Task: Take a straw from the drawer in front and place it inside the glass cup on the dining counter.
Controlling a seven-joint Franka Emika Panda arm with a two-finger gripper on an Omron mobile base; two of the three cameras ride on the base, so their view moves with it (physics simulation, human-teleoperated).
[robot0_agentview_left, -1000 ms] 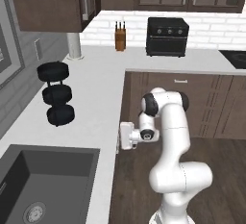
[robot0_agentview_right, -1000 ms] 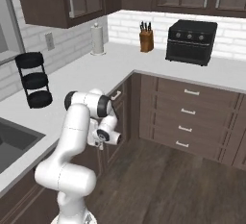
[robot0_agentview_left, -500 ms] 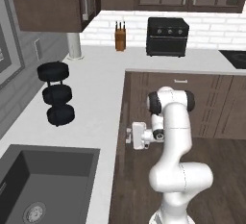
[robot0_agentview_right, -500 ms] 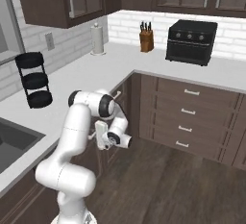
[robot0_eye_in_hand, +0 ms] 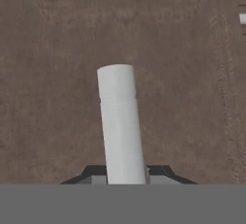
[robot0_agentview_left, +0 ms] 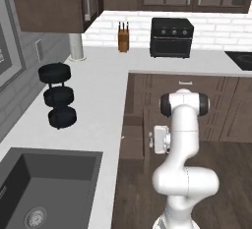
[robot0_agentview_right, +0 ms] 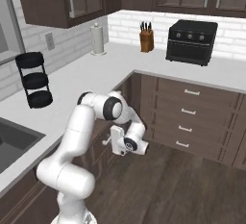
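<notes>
You are looking at the white arm's hand (robot0_agentview_left: 150,139) hanging low beside the white L-shaped counter (robot0_agentview_left: 103,90), just under its edge and in front of the dark cabinet there. The wide dark brown wooden drawer (robot0_agentview_left: 134,141) is standing a little way out from under that counter, and its front panel is meeting the hand. In the hand view, the hand (robot0_eye_in_hand: 126,172) is clenching a pale cylindrical drawer handle (robot0_eye_in_hand: 120,122), one dark fingertip on each side of it, with the brown drawer front (robot0_eye_in_hand: 48,74) lying behind. From the right base view the hand (robot0_agentview_right: 108,142) is sitting below the counter's edge. The drawer's inside is partly showing in the left base view.
</notes>
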